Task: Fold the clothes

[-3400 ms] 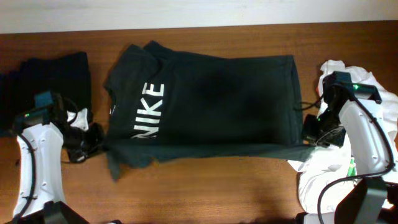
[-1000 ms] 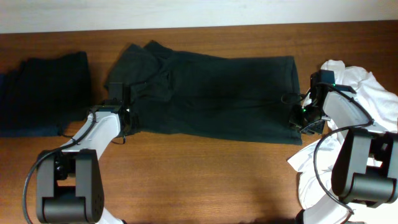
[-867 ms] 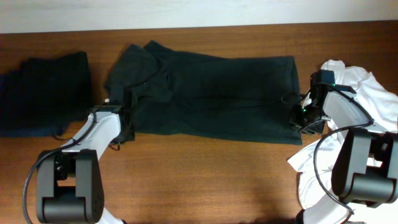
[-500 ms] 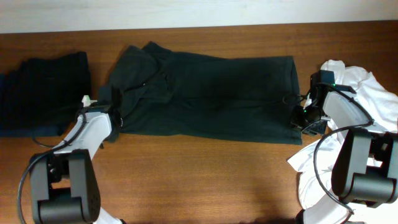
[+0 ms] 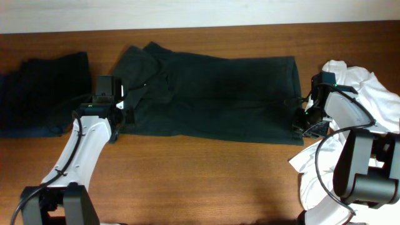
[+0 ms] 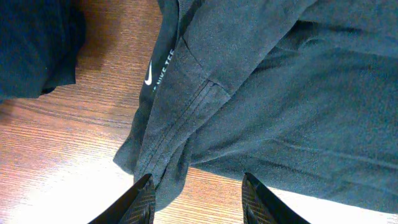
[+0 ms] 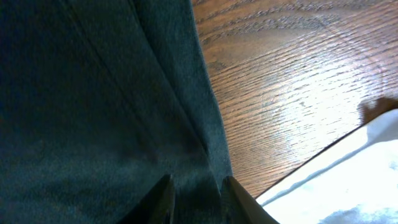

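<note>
The dark green Nike T-shirt (image 5: 212, 94) lies doubled lengthwise across the middle of the table (image 5: 206, 181), sleeves toward 9 o'clock and hem toward 3 o'clock. Each arm works one end, which seems meant to keep the long fold even. The left hand (image 6: 199, 200) hovers at the shirt's 8 o'clock corner with its fingers spread and nothing between them but the bunched sleeve edge. The right hand (image 7: 198, 198) sits on the hem corner at 4 o'clock. Its fingers are close together over cloth, but whether they pinch it I cannot tell.

A folded dark pile (image 5: 50, 94) waits at 9 o'clock. The white heap (image 5: 359, 94) at 3 o'clock is partly hidden behind the right arm.
</note>
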